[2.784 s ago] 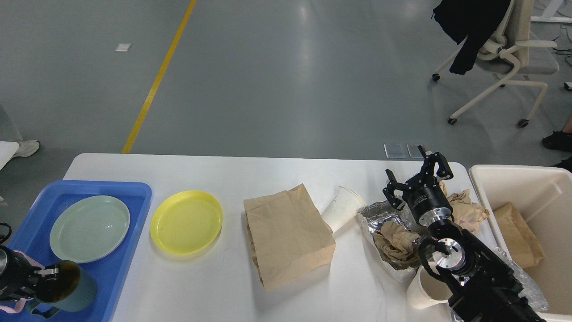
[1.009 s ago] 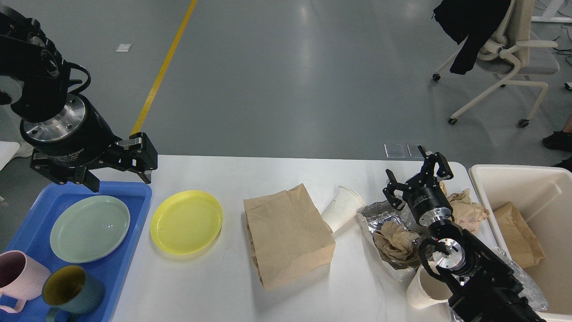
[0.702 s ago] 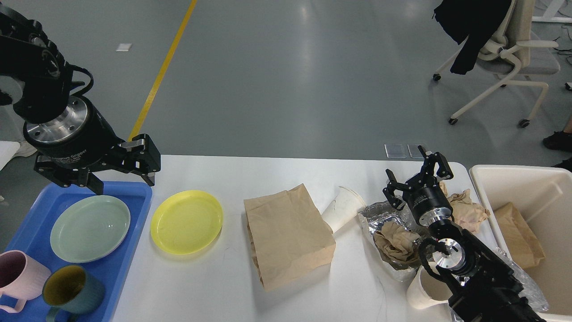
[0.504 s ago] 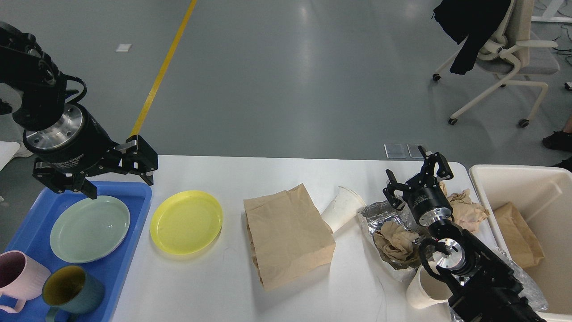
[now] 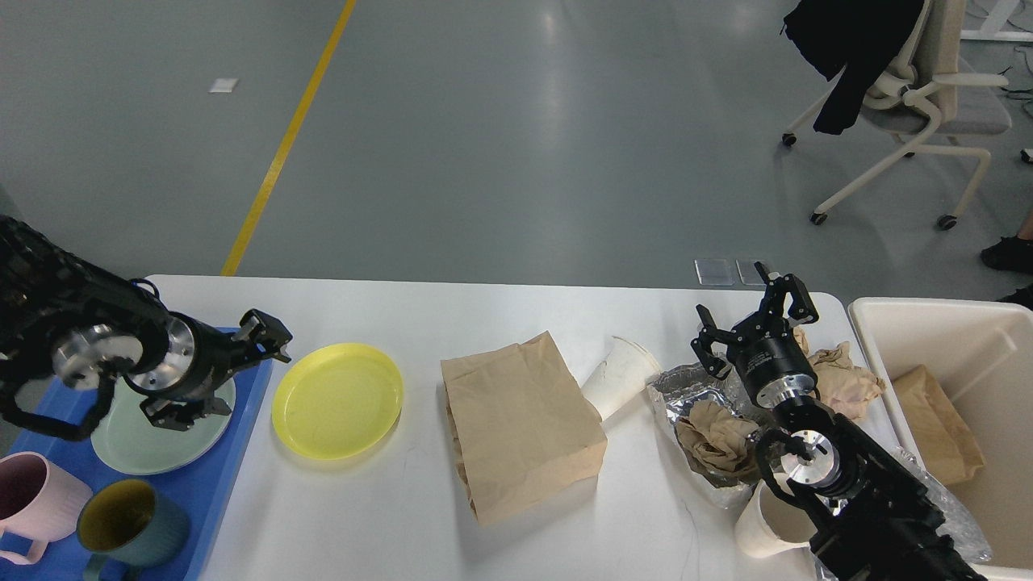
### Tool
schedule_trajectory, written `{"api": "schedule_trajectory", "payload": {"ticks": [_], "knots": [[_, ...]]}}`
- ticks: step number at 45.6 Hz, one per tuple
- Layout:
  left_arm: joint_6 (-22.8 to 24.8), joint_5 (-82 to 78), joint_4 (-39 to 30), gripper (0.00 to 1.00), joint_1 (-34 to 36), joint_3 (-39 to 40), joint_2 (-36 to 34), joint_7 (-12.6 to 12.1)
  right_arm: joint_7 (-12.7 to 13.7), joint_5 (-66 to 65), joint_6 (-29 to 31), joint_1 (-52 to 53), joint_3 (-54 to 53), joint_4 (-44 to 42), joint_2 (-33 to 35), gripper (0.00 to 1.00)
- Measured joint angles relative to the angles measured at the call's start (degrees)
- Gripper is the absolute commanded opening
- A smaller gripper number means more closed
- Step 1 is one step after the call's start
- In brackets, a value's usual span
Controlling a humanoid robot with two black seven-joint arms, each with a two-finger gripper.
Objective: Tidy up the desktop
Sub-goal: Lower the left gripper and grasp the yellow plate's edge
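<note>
At the bench's left end, the robot's left hand [image 5: 230,371] has dropped from well above the blue tray [image 5: 242,420] to a lower height over it, its fingers spread apart and empty, pointing toward the yellow plate [image 5: 336,400]. One finger reaches past the tray's right rim, close to the plate's left edge; the other hangs over the pale green plate [image 5: 137,440] already in the tray. Nearer the bench's front left corner, a pink mug [image 5: 36,496] and a dark teal mug [image 5: 129,524] also stand in the tray.

Toward the right end the right hand [image 5: 754,319] has not shifted over the last few seconds, its fingers apart and holding nothing, raised above a foil tray [image 5: 686,387] of crumpled brown paper [image 5: 714,436]. More crumpled paper [image 5: 843,371] lies by the right edge, a paper cup [image 5: 617,375] lies tipped beside the foil, and another cup [image 5: 763,524] stands near the front edge. A brown paper bag [image 5: 520,424] lies flat at the middle of the white desktop [image 5: 387,516], which spans the whole lower view. A cream bin [image 5: 952,315] waits off the right end.

The drop suggests the yellow plate is next for the tray; most of the litter remains to be cleared.
</note>
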State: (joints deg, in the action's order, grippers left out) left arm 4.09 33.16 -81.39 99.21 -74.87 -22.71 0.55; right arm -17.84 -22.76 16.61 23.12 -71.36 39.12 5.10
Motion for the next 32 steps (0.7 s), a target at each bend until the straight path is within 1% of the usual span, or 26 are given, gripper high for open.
{"api": "schedule_trajectory", "payload": {"ticks": [6,9,11,14,17,24,30,32], "knots": [[-3.6,0.6,8.4,0.92,-10.7,8.6,-0.1,-4.6,0.0,0.0,0.0,0.0,0.0,0.0,0.0,1.00],[-6.0,0.6,11.6,0.92,-15.7,13.0,-0.1,-5.8,0.0,0.0,0.0,0.0,0.0,0.0,0.0,1.00],[-8.0,0.4,13.6,0.92,-19.3,16.1,-0.1,-6.2,0.0,0.0,0.0,0.0,0.0,0.0,0.0,1.00],[-9.8,-0.1,15.4,0.95,-23.1,19.5,-0.1,-6.3,0.0,0.0,0.0,0.0,0.0,0.0,0.0,1.00],[-10.5,-0.6,16.6,0.96,-26.1,22.1,-0.1,-5.9,0.0,0.0,0.0,0.0,0.0,0.0,0.0,1.00],[-10.7,-1.9,19.0,0.95,-28.8,23.6,-0.1,-5.9,0.0,0.0,0.0,0.0,0.0,0.0,0.0,1.00],[-11.1,-2.1,20.3,0.87,-30.4,24.1,0.3,-5.8,0.0,0.0,0.0,0.0,0.0,0.0,0.0,1.00],[-11.2,-2.2,20.5,0.82,-30.6,24.1,0.4,-5.8,0.0,0.0,0.0,0.0,0.0,0.0,0.0,1.00]]}}
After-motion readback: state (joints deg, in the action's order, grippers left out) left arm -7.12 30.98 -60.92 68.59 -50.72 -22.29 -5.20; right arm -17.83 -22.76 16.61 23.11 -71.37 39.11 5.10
